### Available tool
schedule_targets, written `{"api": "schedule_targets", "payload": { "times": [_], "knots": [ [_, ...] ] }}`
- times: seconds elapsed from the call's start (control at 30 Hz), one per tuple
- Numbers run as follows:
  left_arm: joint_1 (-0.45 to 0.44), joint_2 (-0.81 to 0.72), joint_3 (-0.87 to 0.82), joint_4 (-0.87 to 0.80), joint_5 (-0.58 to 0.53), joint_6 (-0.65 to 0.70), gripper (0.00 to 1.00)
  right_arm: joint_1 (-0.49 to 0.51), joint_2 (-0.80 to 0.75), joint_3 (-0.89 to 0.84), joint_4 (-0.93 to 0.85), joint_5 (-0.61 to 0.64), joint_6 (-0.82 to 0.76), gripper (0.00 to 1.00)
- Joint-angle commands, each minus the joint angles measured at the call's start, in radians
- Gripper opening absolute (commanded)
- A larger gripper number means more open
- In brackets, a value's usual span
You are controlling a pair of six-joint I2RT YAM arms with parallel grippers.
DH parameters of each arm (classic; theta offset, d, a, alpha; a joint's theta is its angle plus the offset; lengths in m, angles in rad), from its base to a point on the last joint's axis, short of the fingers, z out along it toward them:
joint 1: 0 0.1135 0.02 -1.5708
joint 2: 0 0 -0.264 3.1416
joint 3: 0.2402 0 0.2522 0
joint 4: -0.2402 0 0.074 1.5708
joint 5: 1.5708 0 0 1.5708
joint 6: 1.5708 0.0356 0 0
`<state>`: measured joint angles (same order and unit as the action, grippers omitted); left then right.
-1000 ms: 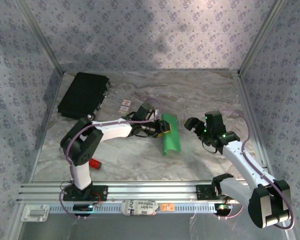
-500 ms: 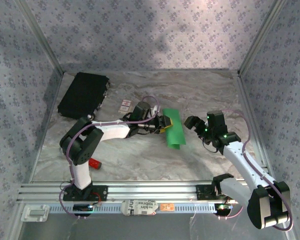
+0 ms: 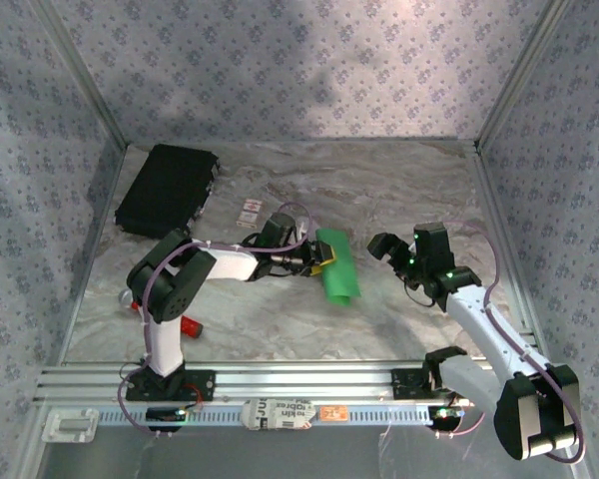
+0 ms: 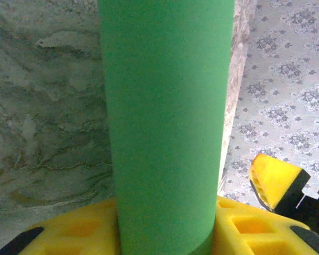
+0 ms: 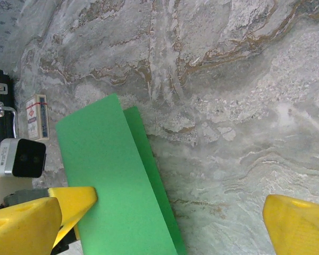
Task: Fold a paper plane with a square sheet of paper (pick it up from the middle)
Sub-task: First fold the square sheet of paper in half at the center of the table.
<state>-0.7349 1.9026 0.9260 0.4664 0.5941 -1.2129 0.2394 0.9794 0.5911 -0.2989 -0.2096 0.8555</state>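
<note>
Paper (image 3: 340,275) sits clamped in left end effector (image 3: 324,261); right end effector (image 3: 403,246) gapes.

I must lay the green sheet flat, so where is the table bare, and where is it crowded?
Bare: the far strip between black case and right wall, and the near strip between red tool and right arm's base. Crowded: the middle, around the sheet in the left fingers.

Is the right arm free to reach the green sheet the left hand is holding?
Probably yes: the right hand is open beside the green sheet, with bare table between them, and the left hand grips it from the opposite side.
</note>
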Motion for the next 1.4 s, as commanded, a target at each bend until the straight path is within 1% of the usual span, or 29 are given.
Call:
{"api": "schedule_targets", "payload": {
  "times": [0.0,0.53,0.63,0.87,1.17,1.37],
  "knots": [
    [0.002,0.005,-0.009,-0.019,-0.008,0.045,0.40,-0.005,-0.010,-0.015,0.017,-0.020,-0.010,0.99],
    [0.004,-0.002,0.008,-0.129,-0.047,0.123,0.40,-0.004,0.022,-0.017,0.032,-0.043,-0.019,0.97],
    [0.002,-0.007,0.021,-0.178,-0.067,0.154,0.40,-0.003,0.025,-0.017,0.031,-0.043,-0.016,0.97],
    [0.003,-0.009,0.071,-0.334,-0.108,0.249,0.46,0.000,0.039,-0.025,0.040,-0.047,-0.021,0.97],
    [-0.001,-0.044,0.130,-0.573,-0.222,0.357,0.55,0.009,0.059,-0.025,0.049,-0.047,-0.021,0.97],
    [-0.003,-0.067,0.159,-0.653,-0.275,0.400,0.57,0.019,0.073,-0.022,0.055,-0.049,-0.021,0.97]
  ]
}}
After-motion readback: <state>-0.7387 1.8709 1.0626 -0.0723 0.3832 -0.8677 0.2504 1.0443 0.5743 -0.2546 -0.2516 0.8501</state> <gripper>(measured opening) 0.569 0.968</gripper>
